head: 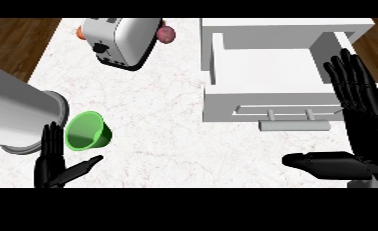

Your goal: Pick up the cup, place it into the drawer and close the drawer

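A green cup [88,131] lies tipped on the marble counter at the left, its open mouth facing left. My left hand [53,162] is open just below and left of the cup, fingers straight up, thumb pointing right, not touching it. The white drawer [269,70] stands pulled open at the right, its inside bare, with a handle [294,123] on its front. My right hand [354,100] is open with straight fingers beside the drawer's right front corner, thumb stretched left below the handle.
A silver toaster [120,40] sits at the back, with a reddish fruit [167,34] and an orange thing [80,32] behind it. A large grey metal pot [26,112] stands at the left edge, right next to the cup. Wooden floor shows past the counter's left side.
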Controlling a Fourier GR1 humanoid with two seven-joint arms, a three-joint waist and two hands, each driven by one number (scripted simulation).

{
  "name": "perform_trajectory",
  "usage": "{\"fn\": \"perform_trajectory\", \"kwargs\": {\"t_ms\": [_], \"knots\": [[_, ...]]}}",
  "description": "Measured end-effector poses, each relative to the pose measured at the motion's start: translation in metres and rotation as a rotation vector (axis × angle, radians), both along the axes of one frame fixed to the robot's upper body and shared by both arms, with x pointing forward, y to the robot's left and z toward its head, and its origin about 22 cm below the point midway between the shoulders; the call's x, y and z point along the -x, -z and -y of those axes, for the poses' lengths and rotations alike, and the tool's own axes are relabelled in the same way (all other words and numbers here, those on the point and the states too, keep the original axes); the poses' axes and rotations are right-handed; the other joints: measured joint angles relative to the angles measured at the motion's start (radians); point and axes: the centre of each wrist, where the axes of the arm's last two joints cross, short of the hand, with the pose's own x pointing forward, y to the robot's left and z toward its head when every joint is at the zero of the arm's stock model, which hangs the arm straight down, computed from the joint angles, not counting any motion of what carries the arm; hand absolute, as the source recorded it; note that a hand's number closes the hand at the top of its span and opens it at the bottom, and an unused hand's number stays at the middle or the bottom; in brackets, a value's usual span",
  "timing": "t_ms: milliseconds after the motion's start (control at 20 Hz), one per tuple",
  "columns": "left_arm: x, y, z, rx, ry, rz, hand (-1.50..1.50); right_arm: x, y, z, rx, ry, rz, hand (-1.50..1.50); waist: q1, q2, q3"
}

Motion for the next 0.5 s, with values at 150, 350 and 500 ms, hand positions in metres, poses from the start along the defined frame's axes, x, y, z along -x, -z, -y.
{"fn": "perform_trajectory", "kwargs": {"t_ms": [150, 350, 500], "knots": [[-0.001, 0.0, 0.0, 0.004, 0.006, -0.002, -1.5, -0.004, 0.0, 0.0, 0.002, -0.004, -0.001, -1.5, 0.001, 0.0, 0.001], [-0.006, -0.001, 0.001, 0.024, 0.02, 0.005, -1.5, -0.004, 0.0, 0.002, 0.0, -0.001, -0.005, -1.5, -0.002, 0.001, -0.001], [-0.015, -0.006, 0.001, 0.047, 0.033, 0.026, -1.5, -0.008, -0.001, 0.002, 0.0, -0.005, -0.01, -1.5, -0.004, 0.003, -0.005]]}}
